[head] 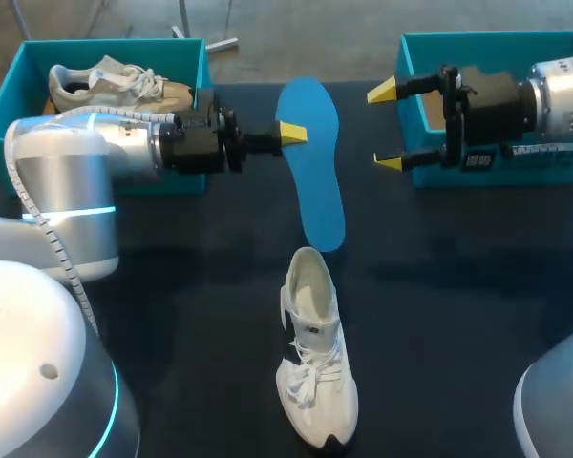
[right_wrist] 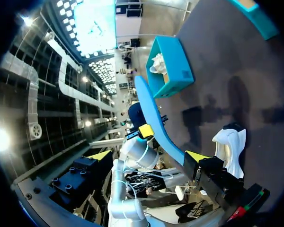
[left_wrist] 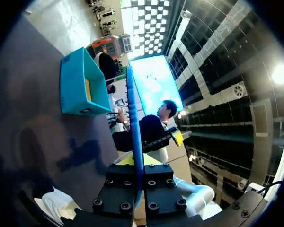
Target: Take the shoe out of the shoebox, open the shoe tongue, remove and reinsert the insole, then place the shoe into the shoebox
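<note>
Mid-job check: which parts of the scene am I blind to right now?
Head view: the right arm covers most of the right box, so its floor is hidden.
Head view: the laces hide the inside of the shoe toward its toe.
Head view: the insole hides the lower finger of the left gripper.
Left wrist view: the gripper's body cuts off the shoe; only a white scrap shows.

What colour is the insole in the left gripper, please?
Blue; the insole shows best in the head view.
</note>
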You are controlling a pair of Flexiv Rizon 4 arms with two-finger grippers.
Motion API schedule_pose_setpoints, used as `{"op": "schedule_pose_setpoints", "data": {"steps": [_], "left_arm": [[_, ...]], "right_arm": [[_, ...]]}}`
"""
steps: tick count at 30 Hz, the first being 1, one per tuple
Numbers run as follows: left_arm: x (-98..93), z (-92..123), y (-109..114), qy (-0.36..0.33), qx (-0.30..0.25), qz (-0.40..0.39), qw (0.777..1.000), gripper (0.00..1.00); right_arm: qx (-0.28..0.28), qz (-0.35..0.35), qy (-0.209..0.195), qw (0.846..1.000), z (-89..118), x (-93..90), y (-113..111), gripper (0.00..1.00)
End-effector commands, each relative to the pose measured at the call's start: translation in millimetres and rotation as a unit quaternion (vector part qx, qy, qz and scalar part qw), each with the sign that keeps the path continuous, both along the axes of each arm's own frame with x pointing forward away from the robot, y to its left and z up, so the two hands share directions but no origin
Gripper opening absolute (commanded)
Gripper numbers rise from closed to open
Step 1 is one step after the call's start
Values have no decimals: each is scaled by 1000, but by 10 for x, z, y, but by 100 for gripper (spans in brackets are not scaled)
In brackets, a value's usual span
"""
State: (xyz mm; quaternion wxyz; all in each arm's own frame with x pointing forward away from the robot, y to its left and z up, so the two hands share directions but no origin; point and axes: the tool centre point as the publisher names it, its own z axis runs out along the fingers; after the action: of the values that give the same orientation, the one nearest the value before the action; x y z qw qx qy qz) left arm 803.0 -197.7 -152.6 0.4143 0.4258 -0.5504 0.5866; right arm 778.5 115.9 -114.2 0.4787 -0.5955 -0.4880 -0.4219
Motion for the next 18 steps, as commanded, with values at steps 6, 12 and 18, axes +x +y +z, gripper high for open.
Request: {"op": "schedule_pose_setpoints", "data": {"steps": [6, 12, 18], "left_arm": [[35, 89, 173, -310, 2, 35, 950, 0], [20, 148, 212, -497, 6, 54, 866, 0], [10, 254, 154, -599, 1, 64, 798, 0]], "right_arm": [[-1, 0, 1, 1000, -5, 12, 25, 100], [-1, 0, 1, 1000, -5, 12, 25, 100], [-1, 0, 1, 1000, -5, 12, 25, 100]]}}
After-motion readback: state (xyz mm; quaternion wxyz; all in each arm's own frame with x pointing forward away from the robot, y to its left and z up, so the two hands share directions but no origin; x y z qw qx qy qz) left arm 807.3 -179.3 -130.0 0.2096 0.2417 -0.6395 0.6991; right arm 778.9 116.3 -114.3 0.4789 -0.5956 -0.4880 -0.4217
